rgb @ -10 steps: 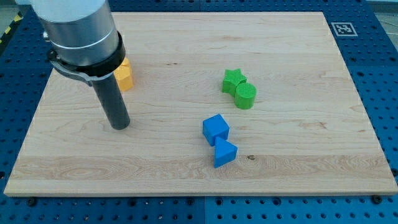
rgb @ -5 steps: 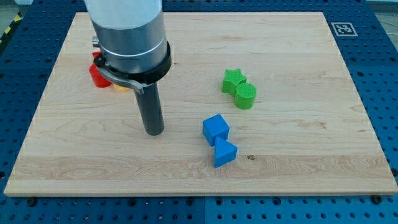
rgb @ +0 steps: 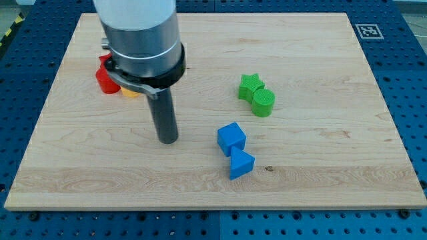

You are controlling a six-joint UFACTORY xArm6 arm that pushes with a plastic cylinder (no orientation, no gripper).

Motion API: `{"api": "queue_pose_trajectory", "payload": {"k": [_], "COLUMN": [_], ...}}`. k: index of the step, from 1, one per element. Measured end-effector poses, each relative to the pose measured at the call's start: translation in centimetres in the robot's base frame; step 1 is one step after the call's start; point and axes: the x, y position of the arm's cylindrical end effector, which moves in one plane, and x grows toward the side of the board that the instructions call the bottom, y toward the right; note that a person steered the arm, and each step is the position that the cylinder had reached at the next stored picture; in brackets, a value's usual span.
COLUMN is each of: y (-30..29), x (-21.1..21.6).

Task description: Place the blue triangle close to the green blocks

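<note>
Presently: my tip [rgb: 167, 141] down on the wooden board [rgb: 320, 167], left of centre in the view, touching no block. No gripper on this arm, so nothing to report as apart, together or clamped; just a straight dark rod [rgb: 163, 117] under a wide grey cylinder [rgb: 138, 33] ringed by a black collar. Blue triangle [rgb: 241, 163] low on the board, well to the view's right of my tip and a little lower. Blue cube [rgb: 231, 139] just above the blue triangle, the two touching or very nearly so; cannot tell which. Green star [rgb: 250, 85] and green cylinder [rgb: 263, 103] side by side, touching, toward the view's upper right of the blue pair, clearly apart from it; green cylinder the closer of the two to the blue cube. Red block [rgb: 104, 77] and yellow block [rgb: 129, 91] at the view's upper left, both partly hidden behind the arm's body, shapes not made out. Square black-and-white marker [rgb: 367, 31] at the board's top-right corner. Blue perforated table [rgb: 413, 100] showing around the board's edges.
</note>
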Motion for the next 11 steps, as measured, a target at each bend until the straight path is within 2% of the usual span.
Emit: {"api": "queue_pose_trajectory", "payload": {"k": [1, 3, 4, 8, 11], "y": [1.3, 2.5, 3.5, 13.0, 13.0], "x": [1.3, 7.2, 7.7, 7.0, 3.5]}}
